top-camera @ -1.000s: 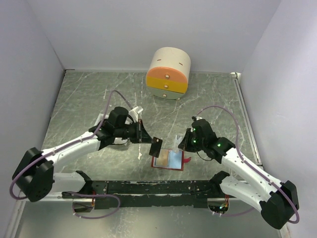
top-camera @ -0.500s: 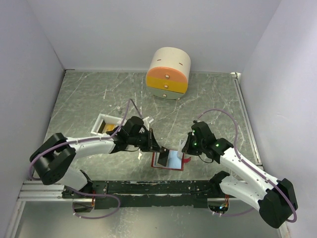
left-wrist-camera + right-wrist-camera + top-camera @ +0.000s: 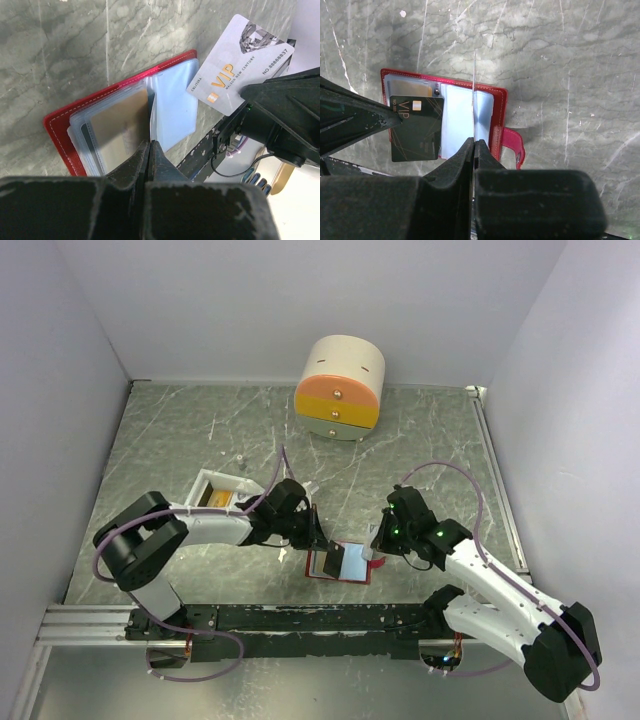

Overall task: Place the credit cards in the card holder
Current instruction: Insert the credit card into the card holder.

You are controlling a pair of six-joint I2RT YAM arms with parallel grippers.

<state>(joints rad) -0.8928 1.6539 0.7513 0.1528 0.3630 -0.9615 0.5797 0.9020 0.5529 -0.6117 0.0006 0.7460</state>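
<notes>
The red card holder (image 3: 345, 579) lies open near the table's front edge, showing pale-blue and tan sleeves (image 3: 120, 120). My left gripper (image 3: 318, 543) is shut on a dark VIP credit card (image 3: 333, 560). That card hangs over the holder's left half (image 3: 417, 127) and shows only edge-on in the left wrist view (image 3: 150, 115). My right gripper (image 3: 377, 543) is shut on a silver VIP credit card (image 3: 240, 65), held above the holder's right side. The silver card shows as a thin white line (image 3: 473, 95) above my right fingertips (image 3: 473, 142). The holder's red rim (image 3: 499, 125) lies beneath it.
A round cream-and-orange drawer box (image 3: 341, 388) stands at the back. A white tray (image 3: 215, 492) with gold cards sits left of the holder, beside my left arm. The holder's red strap tab (image 3: 512, 145) sticks out to its right. A black rail (image 3: 320, 618) runs along the near edge.
My left arm swung right and toward the near edge, carrying the dark card from beside the holder to over its left half and uncovering the white tray. The right gripper shifted slightly.
</notes>
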